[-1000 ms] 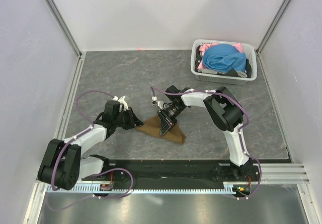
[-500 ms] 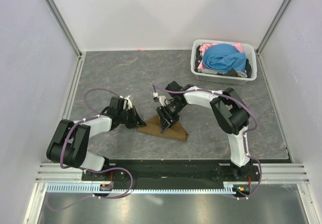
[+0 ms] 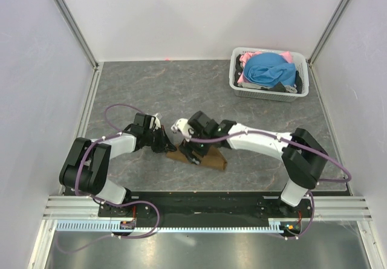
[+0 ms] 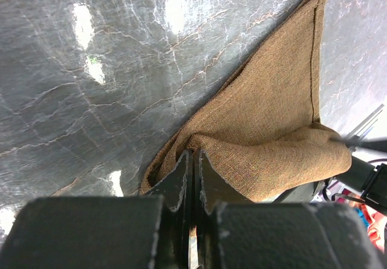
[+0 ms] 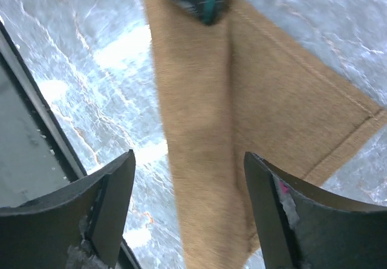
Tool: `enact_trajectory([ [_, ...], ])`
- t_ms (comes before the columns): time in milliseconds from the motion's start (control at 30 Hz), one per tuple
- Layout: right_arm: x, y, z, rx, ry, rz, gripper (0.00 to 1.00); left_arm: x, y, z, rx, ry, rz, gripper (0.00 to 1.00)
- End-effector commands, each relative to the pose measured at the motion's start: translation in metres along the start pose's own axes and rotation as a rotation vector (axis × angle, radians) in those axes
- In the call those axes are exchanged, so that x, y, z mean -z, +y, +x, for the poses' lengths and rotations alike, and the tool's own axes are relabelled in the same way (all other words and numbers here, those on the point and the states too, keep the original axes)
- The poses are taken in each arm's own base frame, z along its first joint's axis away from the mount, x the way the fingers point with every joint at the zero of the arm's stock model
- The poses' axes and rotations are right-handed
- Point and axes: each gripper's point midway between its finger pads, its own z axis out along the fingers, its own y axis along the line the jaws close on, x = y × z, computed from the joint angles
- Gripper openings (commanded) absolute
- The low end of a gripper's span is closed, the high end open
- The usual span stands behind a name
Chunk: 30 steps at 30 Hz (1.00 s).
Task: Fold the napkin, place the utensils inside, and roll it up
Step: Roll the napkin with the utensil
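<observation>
Left gripper (image 4: 193, 156) is clamped on the napkin's (image 4: 272, 118) folded edge. Right gripper (image 5: 188, 160) hangs over the cloth, jaws apart. The napkin lies on the table (image 3: 151, 93), between both grippers. You should pin the fold with the right gripper, then roll evenly and tight. Its long axis runs left to right, with the tapered end pointing toward the left gripper.

bright overhead light, glare, blur (right wrist)

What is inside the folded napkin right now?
Only brown cloth shows: the napkin is folded over, its corner pinched by the left tool. Whether anything lies inside cannot be seen; the fold covers it.
</observation>
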Motion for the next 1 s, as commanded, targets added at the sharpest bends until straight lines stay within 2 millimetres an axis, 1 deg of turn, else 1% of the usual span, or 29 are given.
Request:
enact_trajectory([
  [0,0.005,-0.016,-0.006,0.123,-0.090,0.254,0.83,-0.001,0.022,0.016,0.023,0.059,-0.106,0.02],
  [33,0.007,-0.014,-0.011,0.136,-0.123,0.269,0.88,-0.001,0.021,0.016,0.022,0.059,-0.104,0.02],
  [67,0.006,-0.014,-0.010,0.148,-0.128,0.284,0.89,-0.001,0.020,0.015,0.022,0.061,-0.102,0.02],
  [100,0.003,-0.010,-0.006,0.162,-0.124,0.279,0.89,-0.001,0.020,0.015,0.022,0.061,-0.100,0.02],
  [133,0.002,-0.007,-0.008,0.170,-0.134,0.273,0.89,-0.001,0.019,0.015,0.022,0.061,-0.100,0.02],
  [300,-0.008,0.007,-0.002,0.220,-0.116,0.234,0.86,0.000,0.019,0.014,0.023,0.062,-0.102,0.02],
  [400,-0.016,0.011,0.007,0.233,-0.090,0.214,0.84,0.000,0.019,0.015,0.025,0.064,-0.106,0.02],
  [533,-0.027,0.009,0.020,0.223,-0.045,0.209,0.81,0.000,0.017,0.014,0.022,0.064,-0.098,0.02],
  [700,-0.036,0.002,0.026,0.198,-0.017,0.224,0.79,0.001,0.015,0.014,0.014,0.067,-0.089,0.02],
  [800,-0.041,0.001,0.029,0.177,-0.004,0.199,0.70,0.000,0.015,0.014,0.010,0.075,-0.086,0.02],
  [833,-0.041,0.001,0.030,0.173,0.002,0.191,0.62,0.000,0.015,0.014,0.010,0.075,-0.086,0.02],
  [900,-0.043,0.004,0.034,0.157,0.006,0.142,0.54,-0.001,0.015,0.013,0.008,0.074,-0.085,0.02],
  [933,-0.044,0.005,0.035,0.148,0.007,0.126,0.48,0.000,0.013,0.011,0.003,0.067,-0.081,0.02],
  [967,-0.044,0.003,0.037,0.134,0.009,0.109,0.46,0.002,0.010,0.007,-0.004,0.053,-0.078,0.02],
])
